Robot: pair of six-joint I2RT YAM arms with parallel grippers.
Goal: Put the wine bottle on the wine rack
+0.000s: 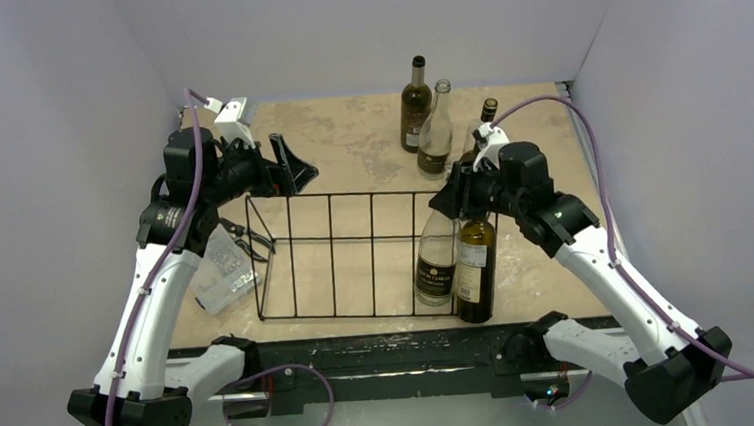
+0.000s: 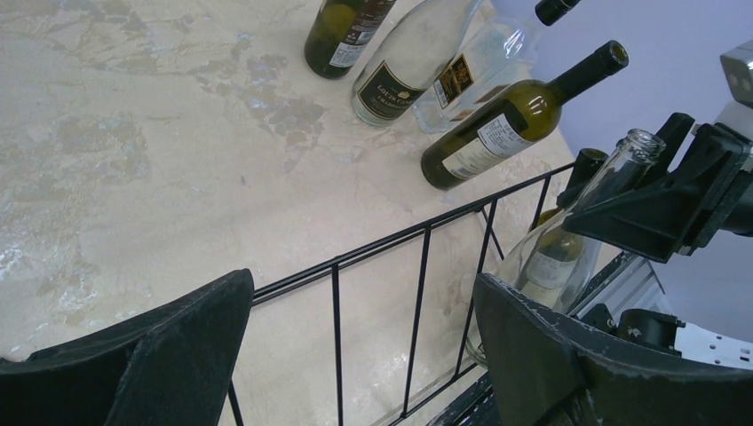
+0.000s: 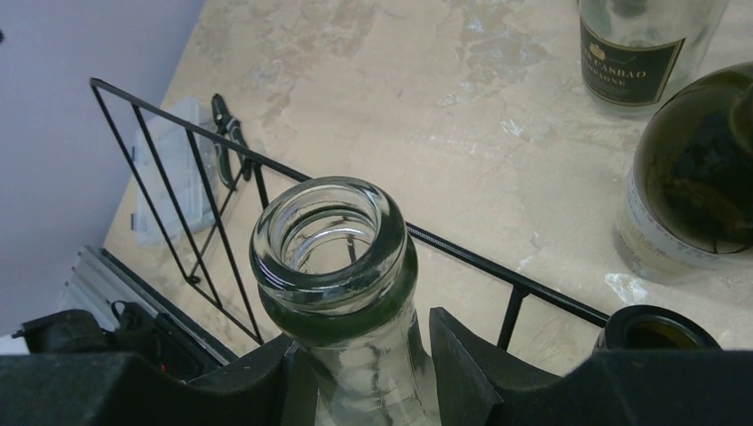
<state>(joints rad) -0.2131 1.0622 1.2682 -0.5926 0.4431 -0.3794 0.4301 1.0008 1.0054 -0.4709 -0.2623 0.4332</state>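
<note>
The wine rack (image 1: pixel 356 255), a long black wire frame, stands mid-table. My right gripper (image 1: pixel 455 202) is shut on the neck of a clear wine bottle (image 1: pixel 436 259), just under its open mouth (image 3: pixel 330 240). The bottle is upright at the rack's right end and looks inside the wires in the top view. The right wrist view shows my fingers (image 3: pixel 462 355) on both sides of the neck. My left gripper (image 1: pixel 289 164) is open and empty above the rack's far left corner, with the rack's top rail (image 2: pixel 417 235) below it.
A dark green bottle (image 1: pixel 477 266) stands at the rack's right end, against the clear one. Four more bottles stand at the back: dark (image 1: pixel 414 105), clear (image 1: pixel 435 134) and two partly behind my right arm (image 1: pixel 486 115). A clear plastic box (image 1: pixel 222 269) and a black tool (image 1: pixel 252 242) lie left of the rack.
</note>
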